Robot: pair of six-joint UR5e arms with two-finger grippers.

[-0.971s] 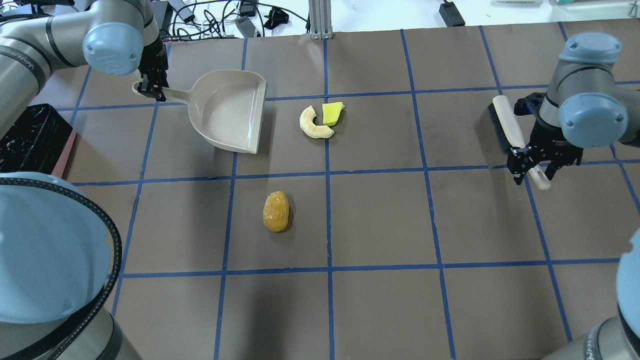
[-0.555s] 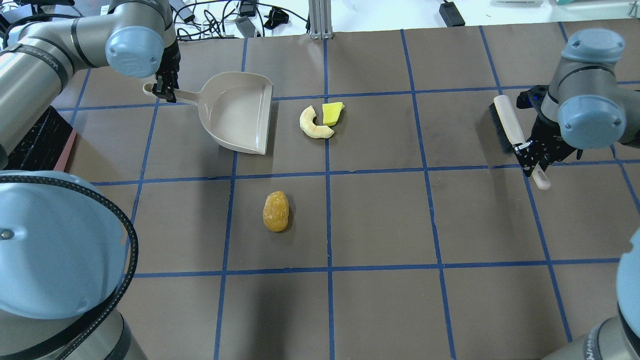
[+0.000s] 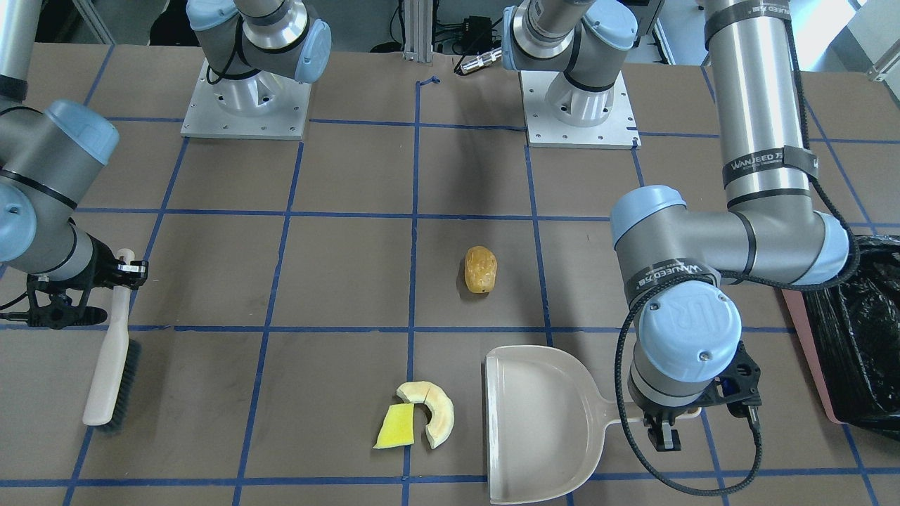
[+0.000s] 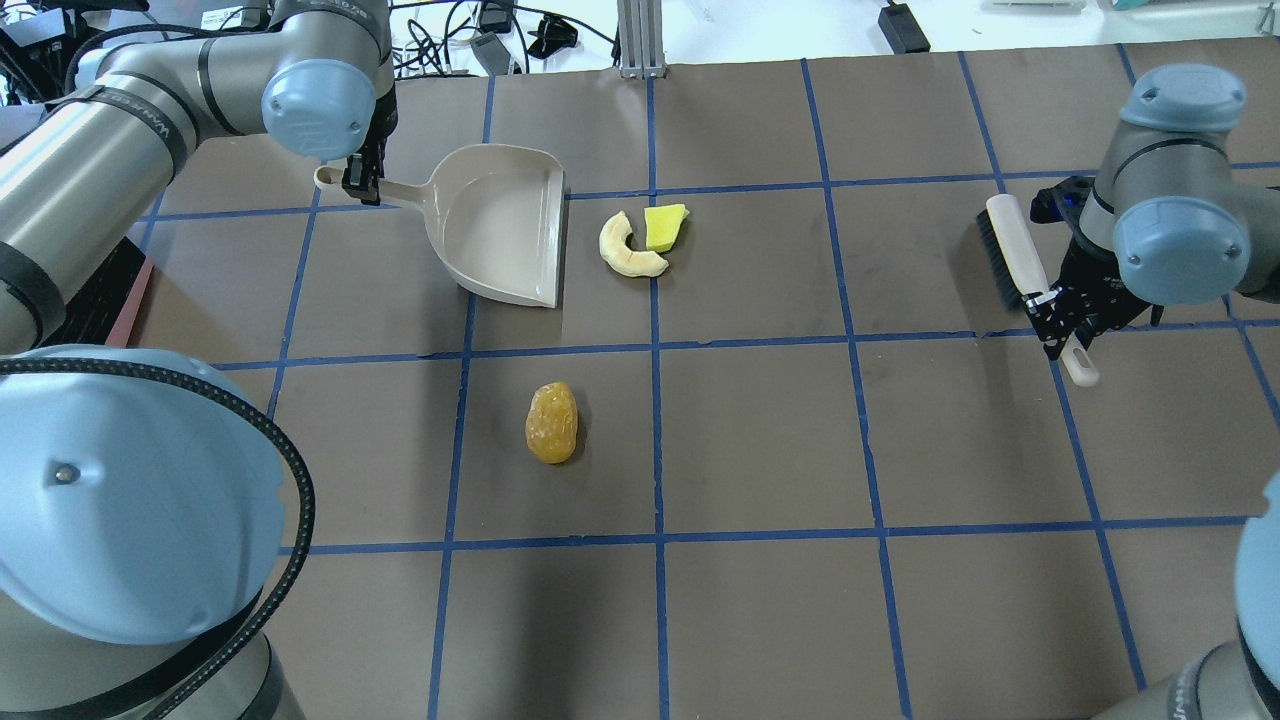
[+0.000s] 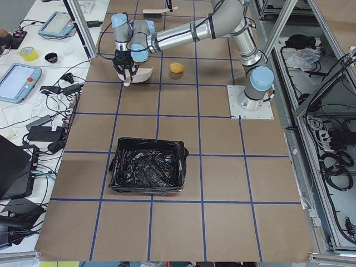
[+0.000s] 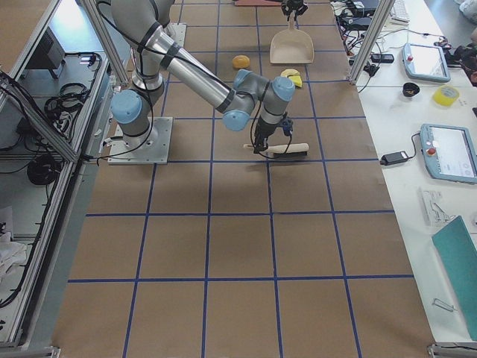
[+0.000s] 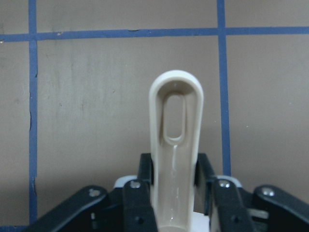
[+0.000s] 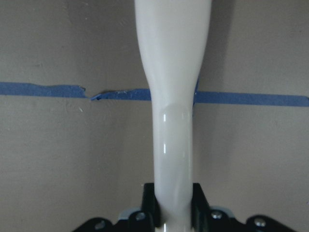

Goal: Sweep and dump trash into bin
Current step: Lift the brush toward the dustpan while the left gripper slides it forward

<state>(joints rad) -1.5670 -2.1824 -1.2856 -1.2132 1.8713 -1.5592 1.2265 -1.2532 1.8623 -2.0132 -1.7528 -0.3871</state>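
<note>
Left gripper (image 4: 357, 188) is clamping the dustpan (image 4: 500, 225) handle, upper left. Right gripper (image 4: 1063, 333) is pinching the brush (image 4: 1012, 240) handle, right edge.

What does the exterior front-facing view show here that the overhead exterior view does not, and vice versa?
Only the front-facing view shows the arms' base plates and a good stretch of the bin, barely a sliver overhead. Only the overhead view shows the cables past the table's far edge. Both show the left gripper shut on the dustpan handle, the right gripper shut on the brush, and the lump, crescent and wedge lying loose, none in the dustpan.
</note>
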